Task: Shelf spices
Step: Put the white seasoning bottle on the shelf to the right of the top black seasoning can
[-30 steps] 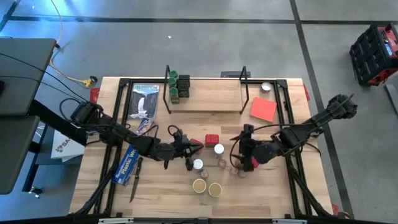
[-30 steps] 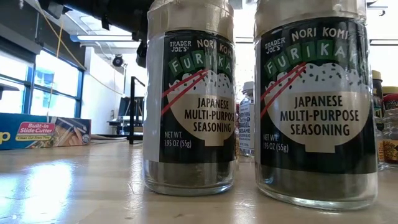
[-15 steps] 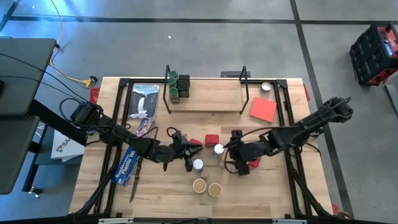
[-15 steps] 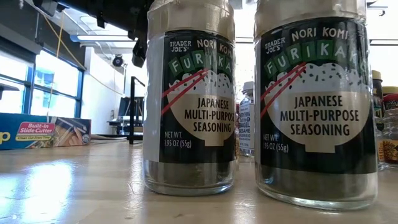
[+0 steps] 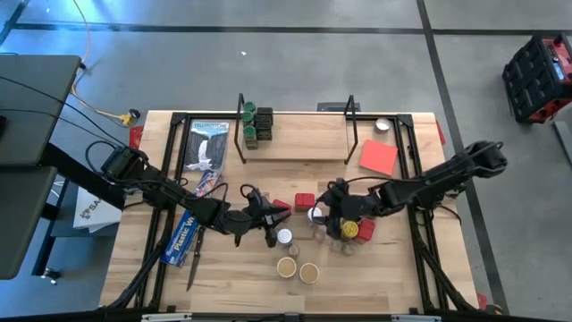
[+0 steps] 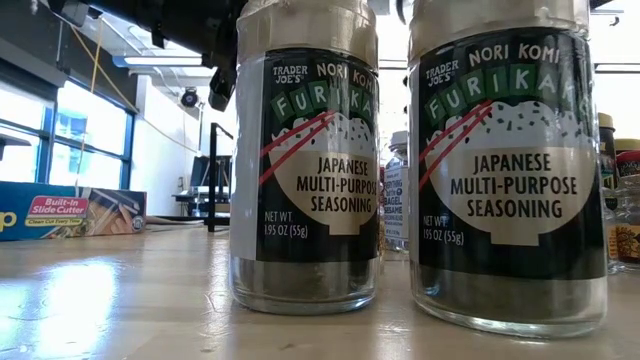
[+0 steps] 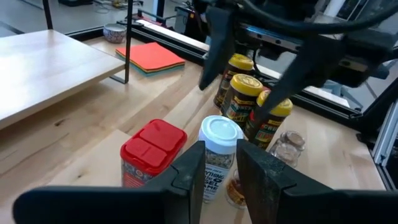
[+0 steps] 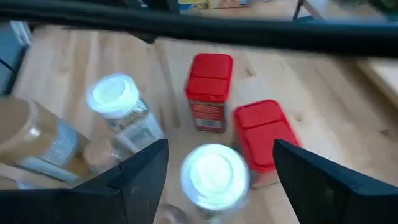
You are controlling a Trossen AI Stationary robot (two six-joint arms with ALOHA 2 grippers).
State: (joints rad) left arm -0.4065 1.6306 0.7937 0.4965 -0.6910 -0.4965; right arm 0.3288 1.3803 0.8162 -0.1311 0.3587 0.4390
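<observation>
My right gripper (image 5: 323, 217) (image 8: 221, 144) is open and hovers over a white-lidded jar (image 5: 314, 215) (image 8: 214, 171), one finger on each side, touching nothing. My left gripper (image 5: 271, 224) (image 7: 222, 165) is open a little and waits just left of the spice cluster. The cluster stands upright mid-table: three red tins (image 5: 305, 201) (image 8: 210, 90), a second white-lidded jar (image 5: 284, 236), yellow-lidded jars (image 5: 349, 230) (image 7: 242, 93) and two tan-lidded jars (image 5: 286, 266) (image 6: 305, 180). The shelf (image 5: 304, 139) stands at the far edge with green-lidded jars (image 5: 255, 125) at its left end.
A long blue plastic-wrap box (image 5: 183, 234) (image 6: 70, 212) lies under my left arm. A red card (image 5: 378, 156) lies right of the shelf, with a booklet (image 5: 208, 148) on the shelf's left. Most of the shelf board is bare.
My right gripper has moved toward the table's left and slightly toward the far edge, from beside the yellow-lidded jars to above the white-lidded jar next to the red tin.
</observation>
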